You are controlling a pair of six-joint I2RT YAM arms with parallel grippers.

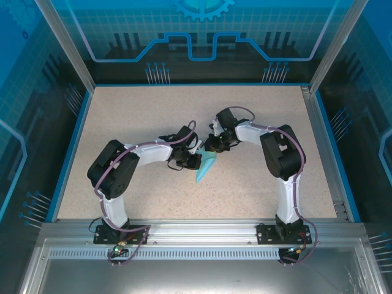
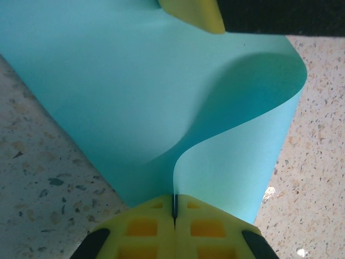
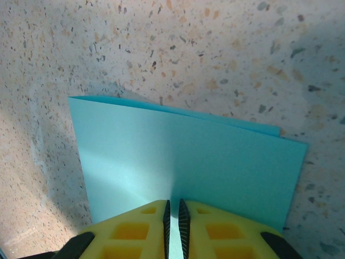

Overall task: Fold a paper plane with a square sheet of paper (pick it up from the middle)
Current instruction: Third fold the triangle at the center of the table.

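your left fingers (image 1: pixel 195 162) and right fingers (image 1: pixel 214 147) meet over the middle of the table (image 1: pixel 153 116), and the light-blue sheet of paper (image 1: pixel 205 166) hangs between them. from above, the sheet narrows to a point aimed at the table's near edge.

in the left wrist view your left fingers (image 2: pixel 179 201) are pressed together on a thin edge of the sheet of paper (image 2: pixel 135 97), with no gap visible beyond the paper itself. from that pinch the sheet rises and bends in a soft s-shaped curl. it spreads wide over the speckled table (image 2: pixel 43 178) and reaches a yellow finger (image 2: pixel 194 13) of the other arm at the far side.

in the right wrist view your right fingers (image 3: pixel 186 209) stand almost together, a narrow slit between them, and the sheet (image 3: pixel 188 156) runs into that slit, but they are not pinching it yet. here the paper lies doubled, with two layers whose far edges sit slightly offset from each other. it throws a shadow on the table (image 3: pixel 161 48) beneath. you cannot tell from these views whether its far edge touches the table.
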